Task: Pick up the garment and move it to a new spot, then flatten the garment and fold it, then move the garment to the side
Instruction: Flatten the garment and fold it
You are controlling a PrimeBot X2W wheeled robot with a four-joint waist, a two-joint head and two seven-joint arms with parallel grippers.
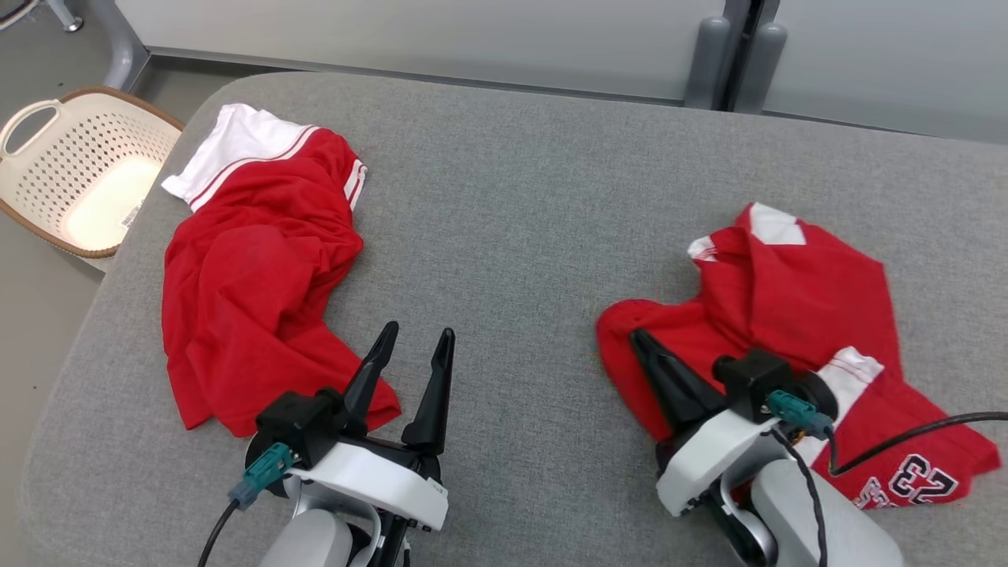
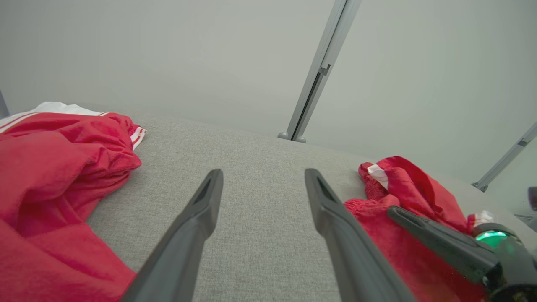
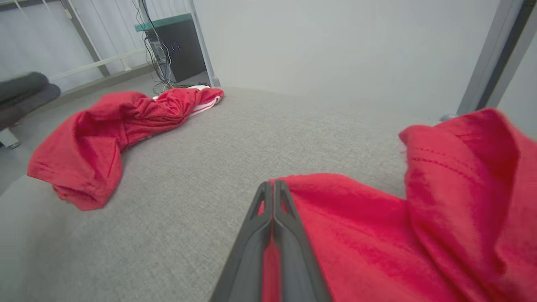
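Two crumpled red garments with white trim lie on the grey padded table (image 1: pixel 512 236). The right garment (image 1: pixel 795 299) (image 3: pixel 419 235) (image 2: pixel 402 184) carries the number 23 near the front edge. My right gripper (image 1: pixel 636 337) (image 3: pixel 272 184) is shut on its left hem, and red cloth shows between the closed fingers. The other red garment (image 1: pixel 252 291) (image 2: pixel 50 167) (image 3: pixel 105 126) lies at the left. My left gripper (image 1: pixel 419 335) (image 2: pixel 263 176) is open over bare table just right of that garment's lower corner, with nothing between its fingers.
A cream perforated laundry basket (image 1: pixel 87 173) stands on the floor beyond the table's left edge. Grey wall panels and a post (image 1: pixel 709 55) run behind the far edge. Bare table lies between the two garments.
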